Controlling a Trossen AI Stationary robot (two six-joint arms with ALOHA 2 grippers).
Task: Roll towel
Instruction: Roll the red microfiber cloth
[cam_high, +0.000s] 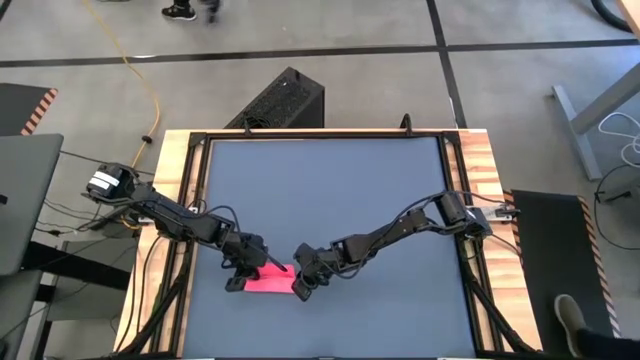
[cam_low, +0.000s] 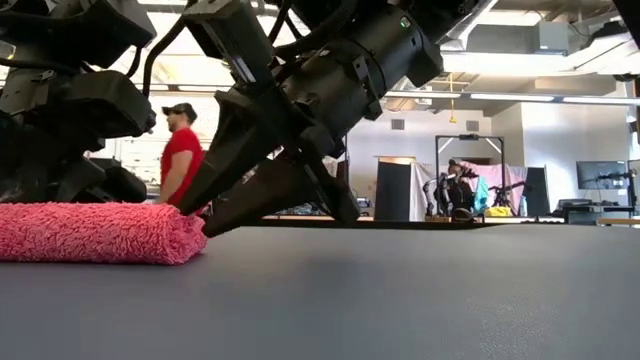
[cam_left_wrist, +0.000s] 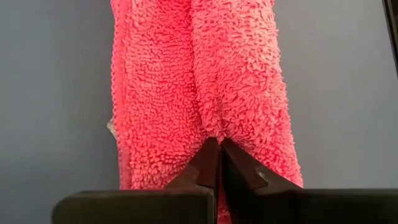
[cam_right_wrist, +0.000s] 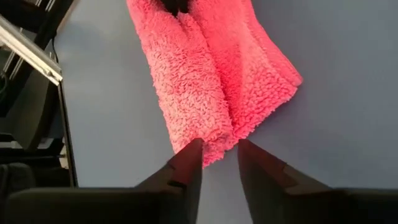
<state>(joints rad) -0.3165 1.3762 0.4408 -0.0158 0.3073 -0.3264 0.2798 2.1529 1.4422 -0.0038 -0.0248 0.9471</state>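
Pink-red terry towel (cam_high: 268, 279), folded into a thick strip, lies flat on the grey table top (cam_high: 330, 190) near the table's front edge, between the two grippers. Going L to R in the high view:

(a) L arm enters from the table's left edge, bent toward the front-centre. L gripper (cam_high: 243, 266) sits at the towel's left end. In the L wrist view its fingertips (cam_left_wrist: 209, 152) meet with no gap, tips pressed into the crease between the two plush folds; a pinch of pile appears caught there, but how much cloth is gripped can't be told.

(b) Towel in the low view (cam_low: 100, 232): rounded folded edge faces right, strip resting fully on the table.

(c) R gripper (cam_high: 305, 280) is at the towel's right end, arm reaching in from the right edge. In the R wrist view (cam_right_wrist: 219, 149) the jaws stand apart, one finger each side of the towel's near end, tips just at the cloth edge, not closed on it. Low view shows the same fingers (cam_low: 262, 205) slanting down to the table, just beside the fold.

(d) Background, low view: person in red shirt (cam_low: 181, 150), standing well behind the table.
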